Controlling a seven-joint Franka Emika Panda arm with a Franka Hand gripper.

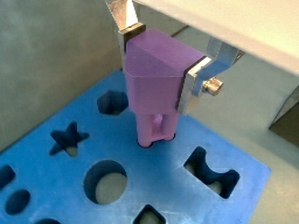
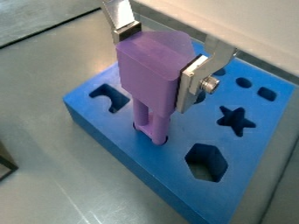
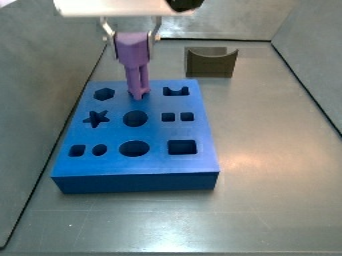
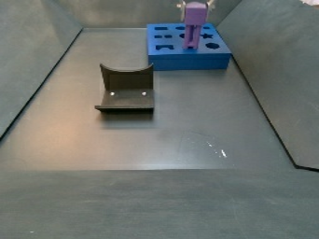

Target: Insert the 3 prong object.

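The 3 prong object (image 1: 158, 83) is a lavender plastic peg with a thick head and smooth prongs. It stands upright in my gripper (image 1: 163, 54), whose silver fingers (image 1: 197, 79) are shut on its head. It shows in both wrist views (image 2: 152, 79) and both side views (image 3: 132, 60) (image 4: 193, 21). Its lower end sits at a hole in the blue block (image 1: 176, 184), near the block's far edge (image 3: 134, 125). I cannot tell how deep the prongs are in. The block has several shaped holes, among them a star (image 2: 236, 120) and a hexagon (image 2: 205, 163).
A dark olive-brown U-shaped block (image 3: 211, 60) stands on the grey floor beyond the blue block; it also shows in a side view (image 4: 125, 91). Grey walls (image 4: 50, 56) enclose the work floor on the sides.
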